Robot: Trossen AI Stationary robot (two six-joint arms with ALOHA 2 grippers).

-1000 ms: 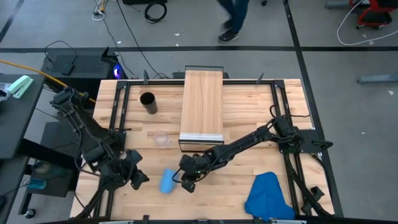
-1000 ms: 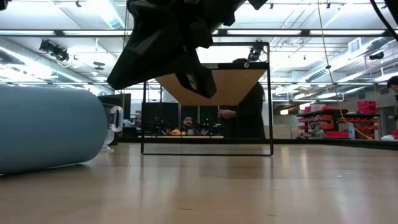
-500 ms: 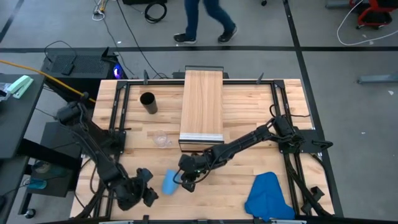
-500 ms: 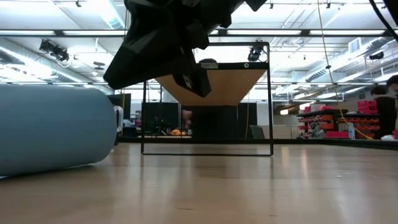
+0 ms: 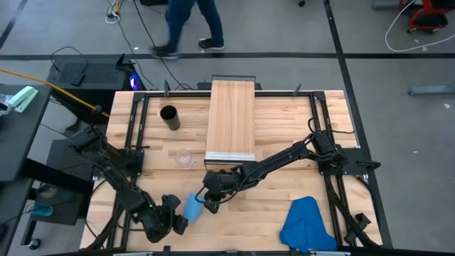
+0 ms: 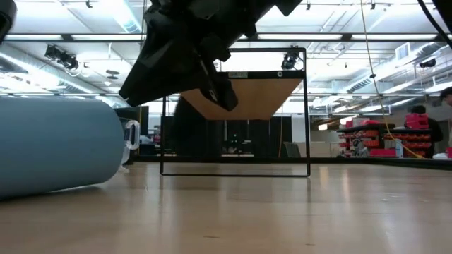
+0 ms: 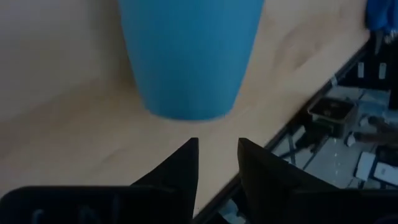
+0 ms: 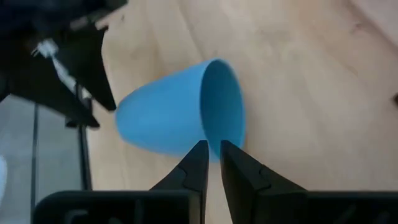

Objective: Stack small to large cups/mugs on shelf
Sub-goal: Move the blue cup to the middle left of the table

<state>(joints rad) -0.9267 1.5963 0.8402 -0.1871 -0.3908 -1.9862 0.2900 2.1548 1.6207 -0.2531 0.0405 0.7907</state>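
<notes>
- Blue plastic cup [image 5: 193,207] lay on its side on the tabletop [image 5: 284,178], about seven o'clock from the shelf [image 5: 231,121].
- Your right gripper [image 5: 207,201] sat at its mouth, fingers a narrow gap apart, holding nothing.
- Your left gripper [image 5: 179,222] faced the cup's base, fingers slightly parted, empty.
- That cup looked light, smooth and likely to roll; you would do best to take it by the rim wall.

A smooth, matt blue plastic cup [image 5: 192,207] lies on a desk [image 5: 284,156] of pale slatted wood. The shelf [image 5: 231,117] is light grained wood with a silvery edge. A clear glass mug [image 5: 185,159], a matt black cup [image 5: 169,116], and a soft blue cloth [image 5: 307,224].
</notes>
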